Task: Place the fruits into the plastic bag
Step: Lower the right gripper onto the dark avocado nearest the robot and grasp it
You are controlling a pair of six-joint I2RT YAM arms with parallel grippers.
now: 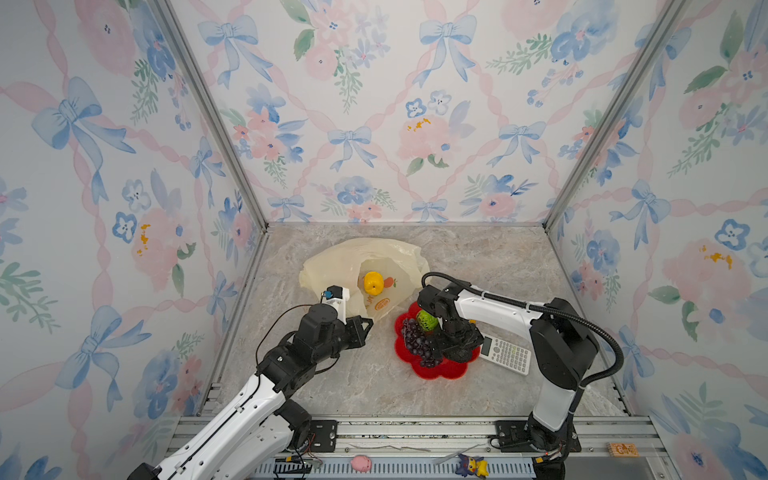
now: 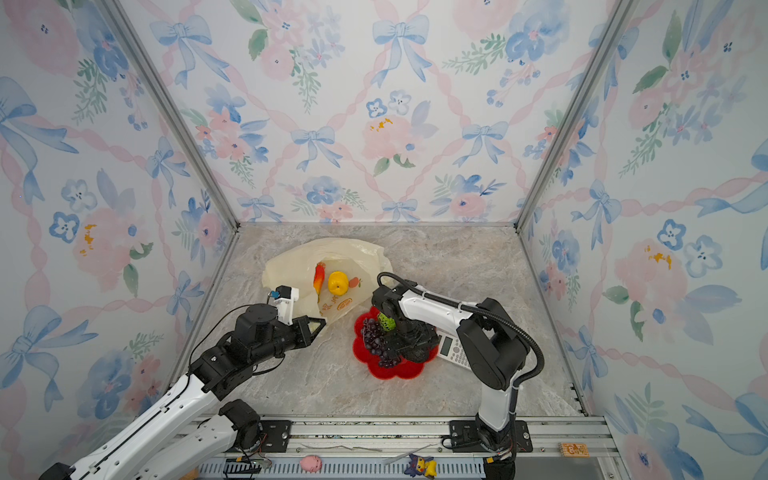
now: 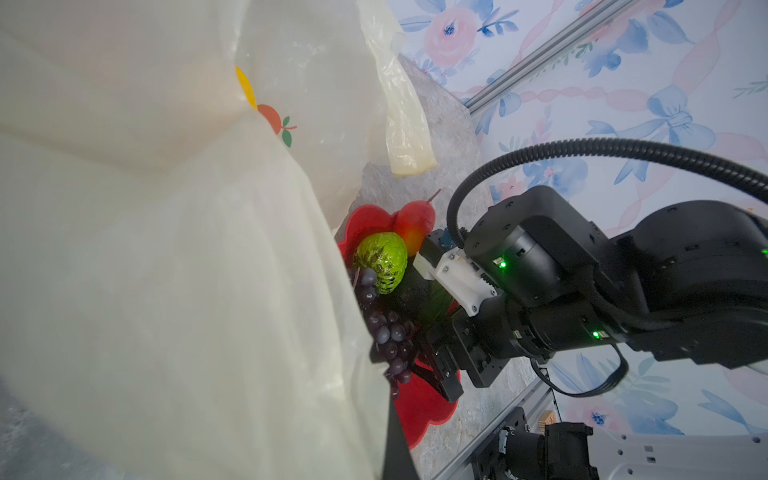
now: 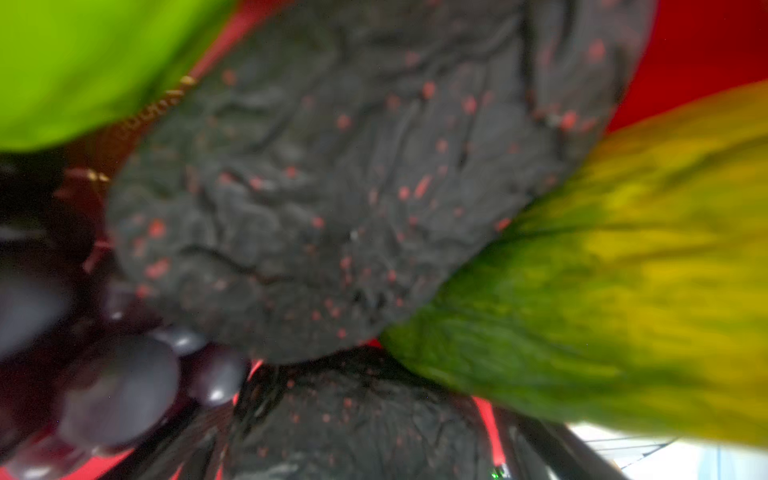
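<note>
Counted one plastic bag (image 1: 332,266) on tabletop (image 1: 353,386), holding two: yellow fruit (image 2: 338,283), red-yellow mango (image 2: 319,276); at least four more on one red dish (image 1: 432,372). Pinched bag rim in left pincer (image 1: 366,325), arm raised; aimed wide-spread right pincer (image 1: 453,347) down over avocado (image 4: 332,187).

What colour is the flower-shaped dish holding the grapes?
The dish is red, clearest in a top view.

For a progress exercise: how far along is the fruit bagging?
Done: yellow fruit, red mango in the bag. In hand: left tool grips the bag's edge; open right tool is down at the avocado. Left on the dish: avocado, grapes, green ball, green mango, red fruit.
</note>
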